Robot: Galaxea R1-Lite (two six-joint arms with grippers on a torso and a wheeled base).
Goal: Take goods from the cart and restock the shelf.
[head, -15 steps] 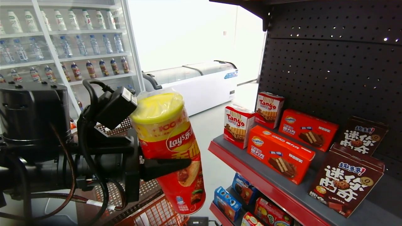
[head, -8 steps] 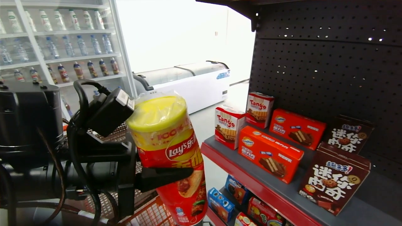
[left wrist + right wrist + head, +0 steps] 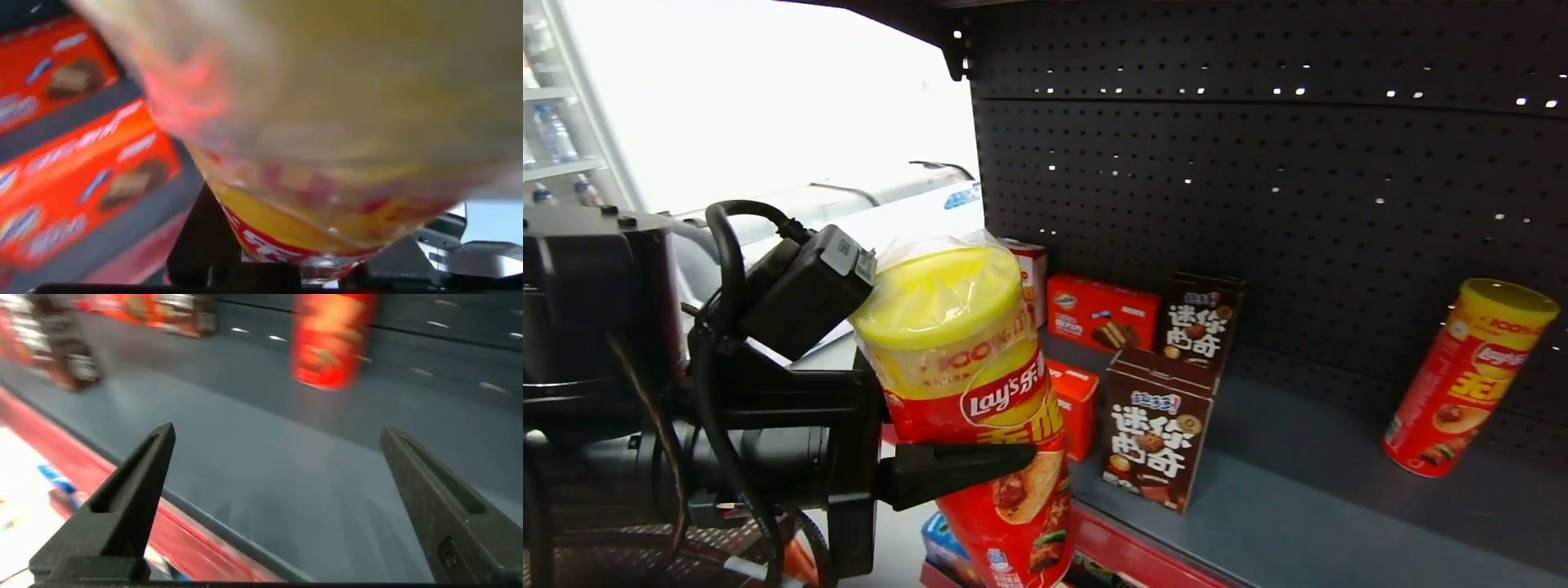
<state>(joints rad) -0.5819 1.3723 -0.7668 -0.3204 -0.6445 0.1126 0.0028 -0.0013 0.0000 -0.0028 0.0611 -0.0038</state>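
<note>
Can (image 3: pixel 968 392) sat tilted in my left claw (image 3: pixel 1001 461), clamped round its middle, in front of the shelf (image 3: pixel 1298 523). I judged its loose wrap might slip, or its base clip the brown box (image 3: pixel 1152 433). My right claw (image 3: pixel 278 506) hung wide open, empty, above the shelf.

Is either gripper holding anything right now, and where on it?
The left gripper grips the chip can around its middle, below the yellow lid. The right gripper is open and empty.
</note>
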